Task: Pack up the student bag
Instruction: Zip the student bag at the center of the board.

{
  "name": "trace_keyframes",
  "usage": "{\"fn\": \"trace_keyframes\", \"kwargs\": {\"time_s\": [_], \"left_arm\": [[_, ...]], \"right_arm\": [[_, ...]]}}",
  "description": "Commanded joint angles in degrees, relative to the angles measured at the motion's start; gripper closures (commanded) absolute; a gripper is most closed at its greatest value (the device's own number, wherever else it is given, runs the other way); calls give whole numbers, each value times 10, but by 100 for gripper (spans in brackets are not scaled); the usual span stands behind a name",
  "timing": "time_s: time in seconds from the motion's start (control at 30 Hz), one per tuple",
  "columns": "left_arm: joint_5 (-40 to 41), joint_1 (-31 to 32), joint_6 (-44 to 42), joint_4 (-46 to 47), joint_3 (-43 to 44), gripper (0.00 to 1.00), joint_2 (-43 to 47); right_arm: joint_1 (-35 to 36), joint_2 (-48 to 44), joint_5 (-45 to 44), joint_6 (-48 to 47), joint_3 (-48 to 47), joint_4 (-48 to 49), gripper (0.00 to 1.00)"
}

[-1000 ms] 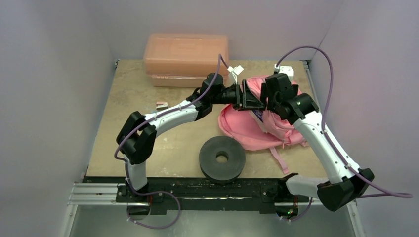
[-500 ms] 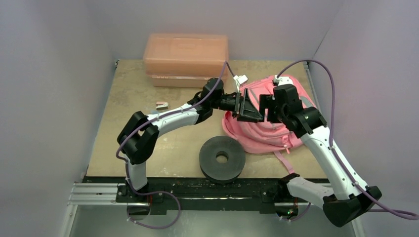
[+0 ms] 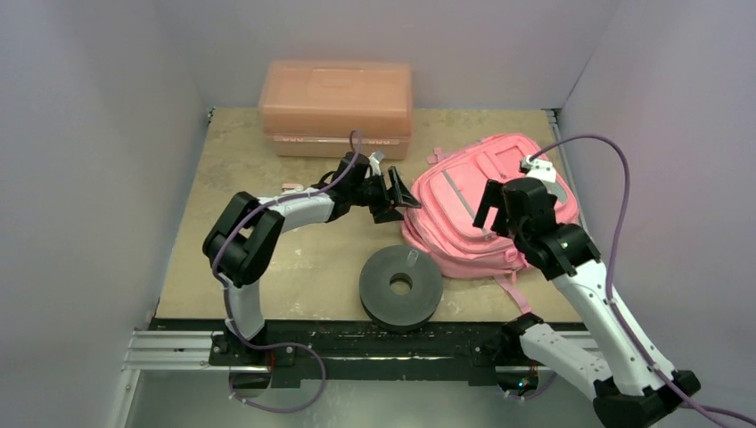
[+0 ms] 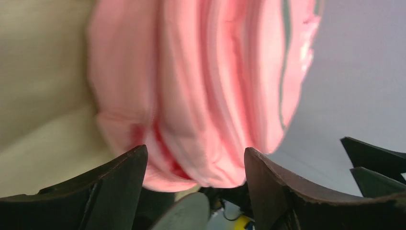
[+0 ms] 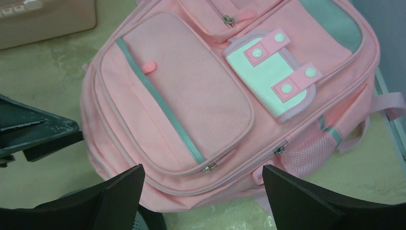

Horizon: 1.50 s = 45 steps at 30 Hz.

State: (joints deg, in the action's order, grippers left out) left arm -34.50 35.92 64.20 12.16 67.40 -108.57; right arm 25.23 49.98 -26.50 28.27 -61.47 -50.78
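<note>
The student bag (image 3: 486, 192) is a bright-pink backpack lying flat at the right of the table, front pockets up and the main zip open. In the right wrist view the bag (image 5: 215, 96) fills the frame, with a pale flap pocket (image 5: 270, 79) on it. My right gripper (image 3: 497, 212) hovers open over the bag's near edge, and nothing sits between its fingers (image 5: 201, 184). My left gripper (image 3: 401, 198) stands open just left of the bag, apart from it. In the left wrist view the bag (image 4: 206, 86) is a blurred pink mass beyond the open left gripper (image 4: 194, 165).
A rigid salmon-pink plastic box (image 3: 336, 105) stands at the back. A black disc with a centre hole (image 3: 400, 285) lies near the front edge, close to the bag. A small pink item (image 3: 291, 188) lies at the left. A strap (image 3: 505, 290) trails toward the front.
Both grippers were close together at the raised bag. They have let go and drawn apart, the left to the left and the right toward the front. The bag now lies flat, front up.
</note>
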Motion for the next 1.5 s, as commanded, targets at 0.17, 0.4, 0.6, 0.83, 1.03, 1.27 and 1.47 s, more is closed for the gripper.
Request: {"fn": "trace_keyframes", "kwargs": {"time_s": [0.17, 0.4, 0.6, 0.83, 1.03, 1.27, 1.47], "left_arm": [[59, 12, -55, -97, 11, 25, 22], [32, 33, -56, -117, 143, 42, -85], [39, -26, -62, -133, 198, 100, -72], [20, -72, -55, -211, 266, 100, -40], [-2, -75, 9, -192, 296, 100, -42], [-20, -83, 42, -199, 354, 100, -73], [-29, -102, 49, -202, 356, 100, -75]], "right_arm": [[-17, 39, 6, 83, 64, 77, 1], [-30, 5, -4, 111, 89, 39, 1], [-31, -10, 69, 142, 148, 127, 3], [-44, 4, 117, 79, 196, 253, 21], [-43, 12, 182, 50, 218, 251, 44], [-42, 21, 174, 129, 230, 196, 45], [-42, 21, 148, 153, 251, 185, 35]]}}
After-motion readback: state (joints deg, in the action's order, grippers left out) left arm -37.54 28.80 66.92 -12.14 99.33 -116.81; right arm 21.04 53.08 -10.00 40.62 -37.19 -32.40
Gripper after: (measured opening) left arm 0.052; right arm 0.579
